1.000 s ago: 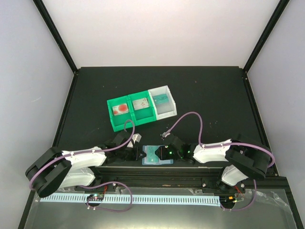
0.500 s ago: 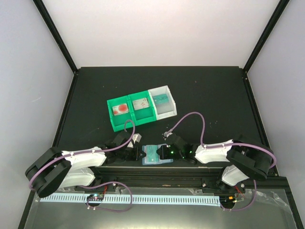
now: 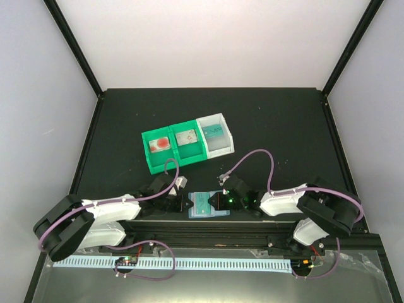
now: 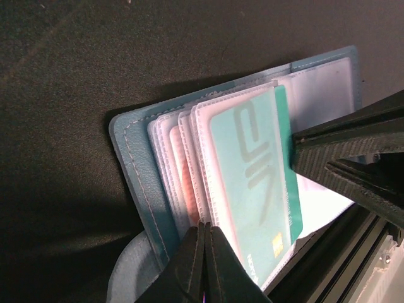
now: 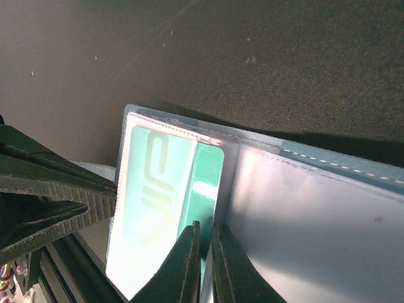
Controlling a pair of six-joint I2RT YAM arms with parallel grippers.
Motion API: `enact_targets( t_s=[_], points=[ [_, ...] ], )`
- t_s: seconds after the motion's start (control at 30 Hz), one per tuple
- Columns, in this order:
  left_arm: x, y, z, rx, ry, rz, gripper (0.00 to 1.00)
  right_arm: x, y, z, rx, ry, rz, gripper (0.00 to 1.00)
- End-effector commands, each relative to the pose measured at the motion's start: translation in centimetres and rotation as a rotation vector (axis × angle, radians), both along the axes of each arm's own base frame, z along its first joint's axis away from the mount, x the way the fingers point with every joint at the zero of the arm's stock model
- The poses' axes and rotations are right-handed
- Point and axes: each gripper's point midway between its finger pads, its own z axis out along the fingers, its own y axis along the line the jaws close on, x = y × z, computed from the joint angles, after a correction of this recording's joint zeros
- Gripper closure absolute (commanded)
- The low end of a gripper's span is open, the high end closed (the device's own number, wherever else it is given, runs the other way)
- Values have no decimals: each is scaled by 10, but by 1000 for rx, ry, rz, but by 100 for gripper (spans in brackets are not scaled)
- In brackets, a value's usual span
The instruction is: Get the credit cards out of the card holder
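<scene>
Lying open at the near edge of the desk, between your two arms, one card holder runs its long axis along that edge. Your left tool is pinched tight on its clear sleeves. Your right tool stands narrow, nipping one teal card by a long edge. One reddish card shows behind it. Farther back sit two green bins and one white bin.

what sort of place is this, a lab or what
Probably a robot lab test cell: blank white panels in a black frame enclose a black table, with the left arm and right arm bolted at its near edge.
</scene>
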Motion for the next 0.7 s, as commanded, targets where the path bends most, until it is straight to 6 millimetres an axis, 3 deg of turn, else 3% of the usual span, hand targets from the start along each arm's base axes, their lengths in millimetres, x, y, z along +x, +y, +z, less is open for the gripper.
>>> enact_targets(
  t_s=[0.0, 0.17, 0.4, 0.67],
  points=[
    [-4, 22, -23, 118, 12, 35, 97, -1, 5, -5, 30, 19, 21, 90],
    [-4, 22, -21, 115, 9, 37, 96, -2, 4, -13, 18, 37, 23, 88],
    [-5, 23, -24, 126, 18, 36, 96, 2, -3, -12, 24, 27, 8, 99],
    [-6, 28, -26, 143, 18, 44, 97, 8, -17, -8, 12, 9, -18, 99]
  ],
)
